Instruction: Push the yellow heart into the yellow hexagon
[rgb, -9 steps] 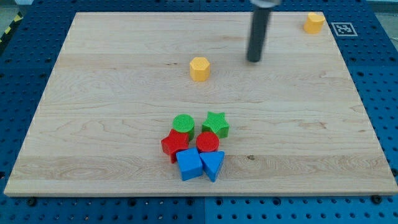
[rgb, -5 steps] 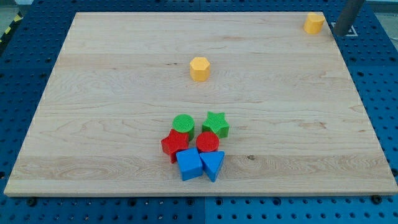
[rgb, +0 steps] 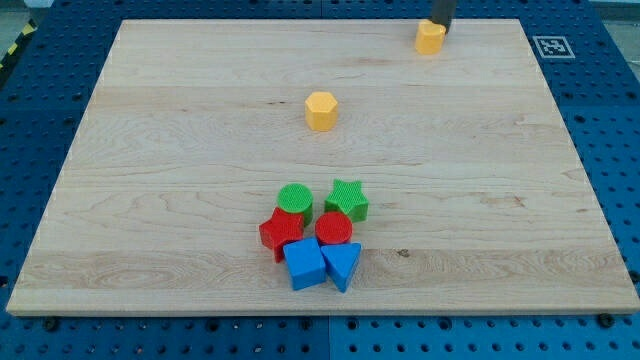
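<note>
The yellow heart (rgb: 430, 37) lies near the view's top edge of the wooden board, right of centre. My tip (rgb: 441, 26) is just behind it, at its upper right side, touching or nearly touching it. The yellow hexagon (rgb: 321, 110) stands lower and to the left, in the upper middle of the board, well apart from the heart.
A cluster of blocks sits at the lower middle: a green cylinder (rgb: 295, 199), a green star (rgb: 346, 200), a red star (rgb: 281, 231), a red cylinder (rgb: 334, 229), a blue cube (rgb: 304, 263) and a blue triangle (rgb: 342, 265). A marker tag (rgb: 551, 46) lies off the board's top right corner.
The rod swung from mid-board to the top right corner, then came left behind the yellow heart. The heart has slid left along the top edge. The hexagon has not moved.
</note>
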